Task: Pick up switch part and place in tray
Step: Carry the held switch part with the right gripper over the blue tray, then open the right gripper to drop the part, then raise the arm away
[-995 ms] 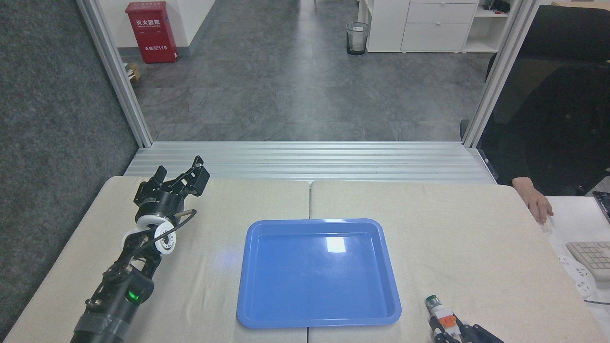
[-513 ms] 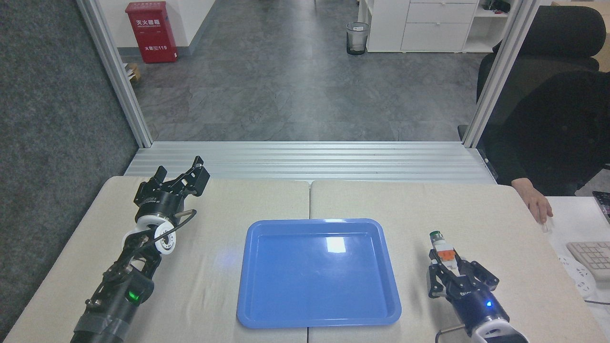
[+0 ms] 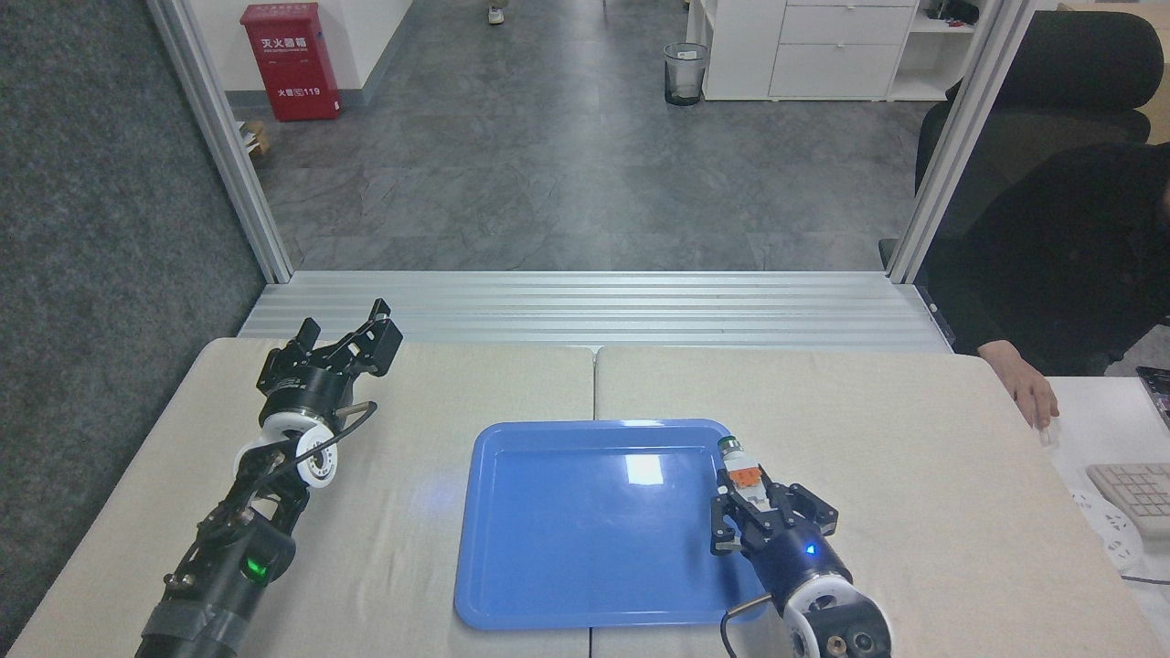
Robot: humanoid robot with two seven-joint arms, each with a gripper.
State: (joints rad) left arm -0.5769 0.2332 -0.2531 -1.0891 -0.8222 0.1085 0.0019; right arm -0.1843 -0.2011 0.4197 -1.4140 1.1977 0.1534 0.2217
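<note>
Since half a second ago only the right arm has shifted, swinging in leftward from the bare table to hang over the right edge of the tray, while the left arm has stayed where it was. On the left, the left gripper (image 3: 352, 340) sits near the far left corner of the table (image 3: 914, 429), its fingers spread apart and holding nothing, a green light showing lower down on that arm. In the middle lies the tray (image 3: 567, 585), blue and glossy, with nothing resting on its floor. At its right rim the right gripper (image 3: 751, 498) is clamped on the switch part (image 3: 739, 467), whose dark round cap points away from the robot, the orange piece just behind it and the white body between the fingers. Far right, a person's hand (image 3: 1031, 391) rests at the table's edge beside a keyboard (image 3: 1133, 489)
</note>
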